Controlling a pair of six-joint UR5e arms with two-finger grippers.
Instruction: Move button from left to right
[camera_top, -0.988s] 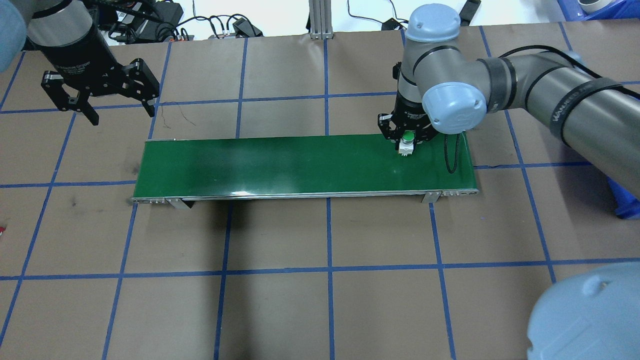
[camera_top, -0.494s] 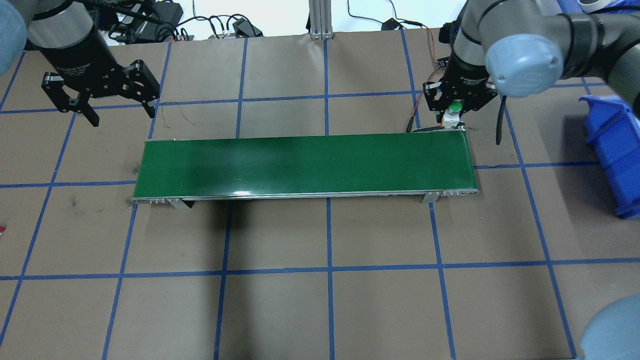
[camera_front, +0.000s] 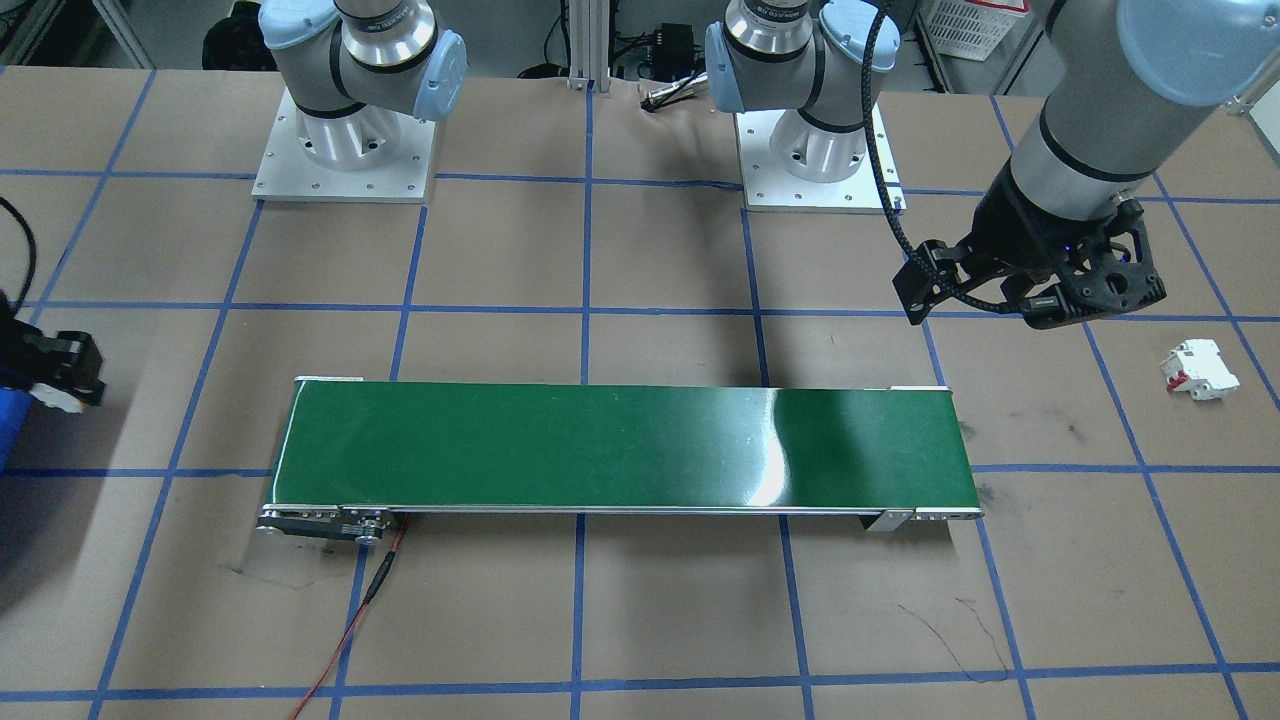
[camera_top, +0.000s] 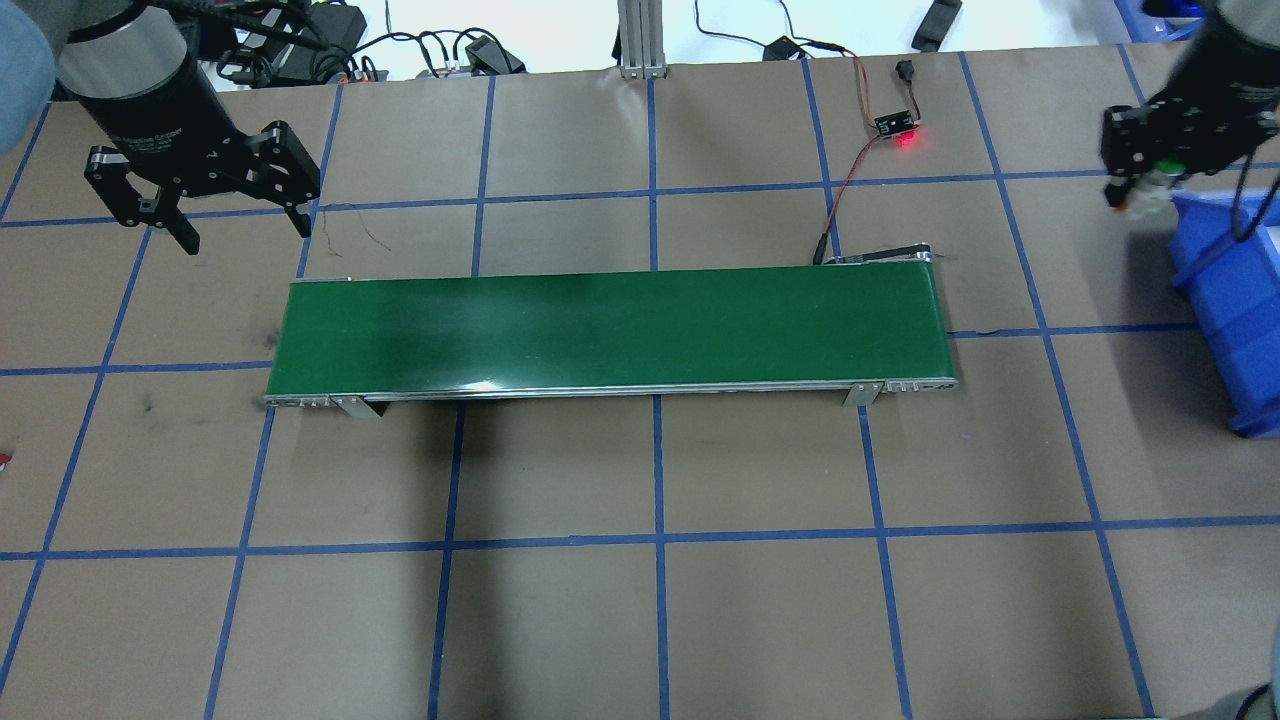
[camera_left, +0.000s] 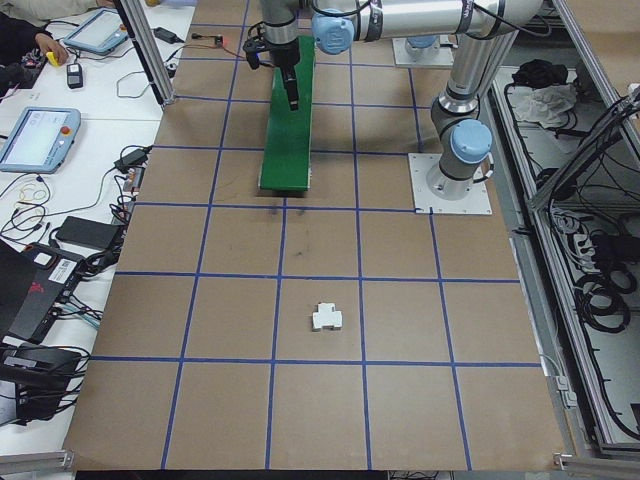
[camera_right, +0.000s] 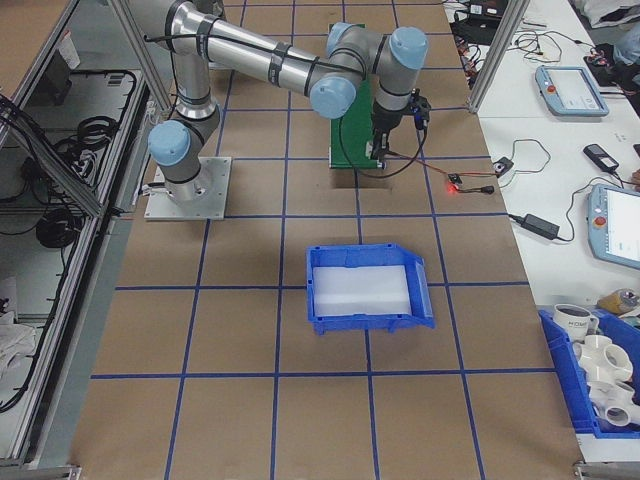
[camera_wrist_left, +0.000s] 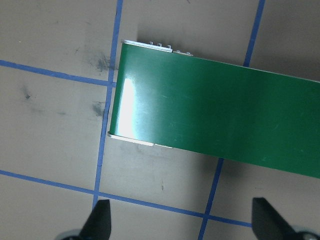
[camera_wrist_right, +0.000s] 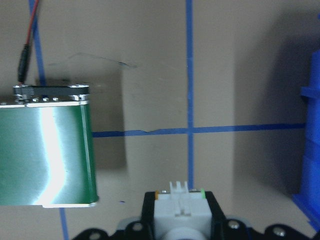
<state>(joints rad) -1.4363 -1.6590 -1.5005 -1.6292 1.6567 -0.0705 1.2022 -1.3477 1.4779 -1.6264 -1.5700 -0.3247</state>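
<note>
Green-capped button rides clamped in the right gripper, mid-carry beside the blue bin; next, centre over it and release. Left gripper hangs spread, empty.

Hiding most of the button between blurred fingers near the table's right edge; cropping the blue bin there, plus the button's green cap in the wrist view.

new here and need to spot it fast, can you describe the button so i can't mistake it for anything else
In the overhead view, go to the blue bin at the table's right edge. Just above its far left corner hangs the right gripper, shut on the button. It is a small white-grey block with a green cap, held in the air, unlike the red-trimmed circuit breaker lying on the table.
</note>
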